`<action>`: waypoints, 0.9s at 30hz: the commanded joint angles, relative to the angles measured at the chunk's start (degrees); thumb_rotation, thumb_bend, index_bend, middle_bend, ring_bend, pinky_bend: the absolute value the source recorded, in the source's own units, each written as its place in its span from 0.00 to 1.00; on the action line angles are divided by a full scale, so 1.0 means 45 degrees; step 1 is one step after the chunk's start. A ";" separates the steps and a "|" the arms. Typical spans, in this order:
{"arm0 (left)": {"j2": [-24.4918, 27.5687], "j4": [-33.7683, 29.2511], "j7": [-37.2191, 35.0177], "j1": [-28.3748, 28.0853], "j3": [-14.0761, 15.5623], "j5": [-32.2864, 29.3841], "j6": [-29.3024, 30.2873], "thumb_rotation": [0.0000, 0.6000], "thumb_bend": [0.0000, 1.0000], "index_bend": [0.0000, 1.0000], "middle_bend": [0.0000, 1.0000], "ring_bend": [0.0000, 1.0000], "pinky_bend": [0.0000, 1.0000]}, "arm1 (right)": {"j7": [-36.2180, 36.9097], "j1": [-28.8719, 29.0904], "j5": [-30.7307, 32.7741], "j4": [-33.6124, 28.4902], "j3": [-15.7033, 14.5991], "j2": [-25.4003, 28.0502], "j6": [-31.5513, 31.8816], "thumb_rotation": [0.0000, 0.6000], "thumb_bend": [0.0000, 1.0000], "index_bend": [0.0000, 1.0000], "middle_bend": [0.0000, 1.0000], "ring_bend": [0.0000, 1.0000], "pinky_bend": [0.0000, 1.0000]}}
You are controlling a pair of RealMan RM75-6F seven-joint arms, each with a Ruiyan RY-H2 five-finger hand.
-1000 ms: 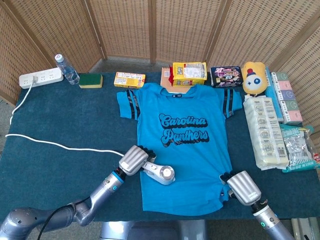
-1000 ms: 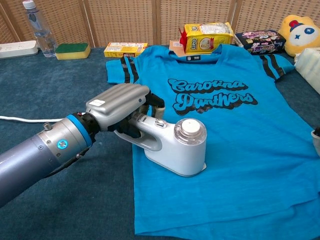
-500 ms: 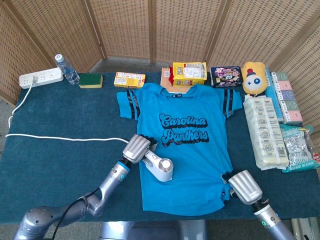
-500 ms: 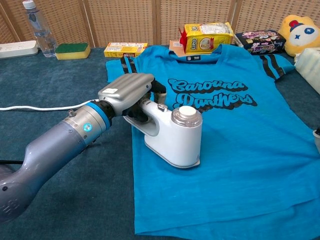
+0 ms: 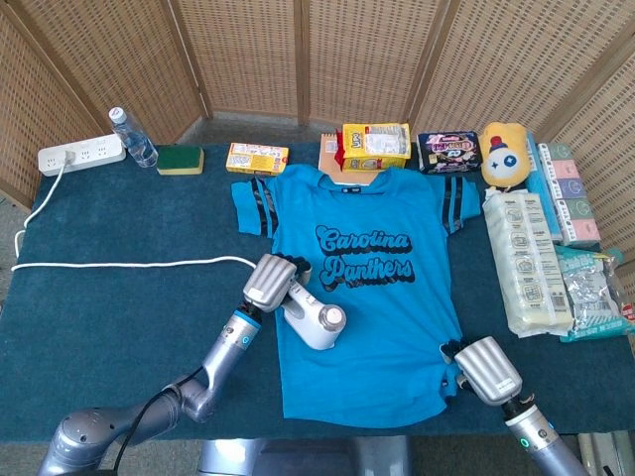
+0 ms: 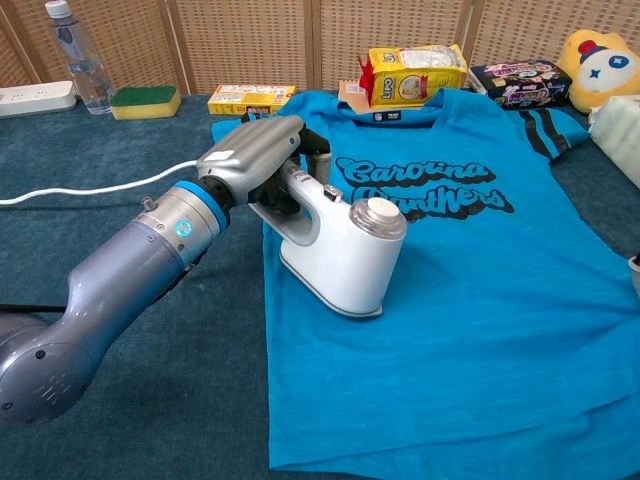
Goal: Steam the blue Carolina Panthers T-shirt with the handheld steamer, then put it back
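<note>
The blue Carolina Panthers T-shirt [image 5: 369, 297] lies flat on the table [image 5: 119, 307], which has a fuzzy dark teal cloth on it. The shirt is soft, with dark swirly letters on the chest and dark stripes on its short sleeves. The left robot hand [image 6: 258, 165] is smooth grey metal with black fingers, and it grips the handle of the handheld steamer [image 6: 340, 248]. The steamer is shiny white plastic, chunky and rounded, with a round cap on top, and its flat bottom is tilted over the shirt near the shirt's left edge, just below the letters. A thin white cord [image 5: 129, 264] runs from it across the table to a white power strip [image 5: 81, 155] in the far corner. The right robot hand [image 5: 483, 370] sits at the bottom corner of the shirt with its fingers curled down on the cloth edge; I cannot tell if it is really holding the cloth. Along the back are a clear water bottle [image 5: 131, 137], a green sponge [image 5: 180, 159], a yellow box [image 5: 257, 158], a yellow crinkly bag [image 5: 376, 145], a dark packet [image 5: 449, 151] and a yellow plush toy [image 5: 506, 153].
</note>
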 commanded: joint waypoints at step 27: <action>0.0137 -0.0290 -0.0433 0.0245 0.0563 0.0134 0.0311 1.00 0.43 0.60 0.70 0.62 0.57 | 0.0036 -0.0051 0.0024 0.0020 0.0019 0.0031 0.0045 1.00 0.49 0.71 0.63 0.68 0.80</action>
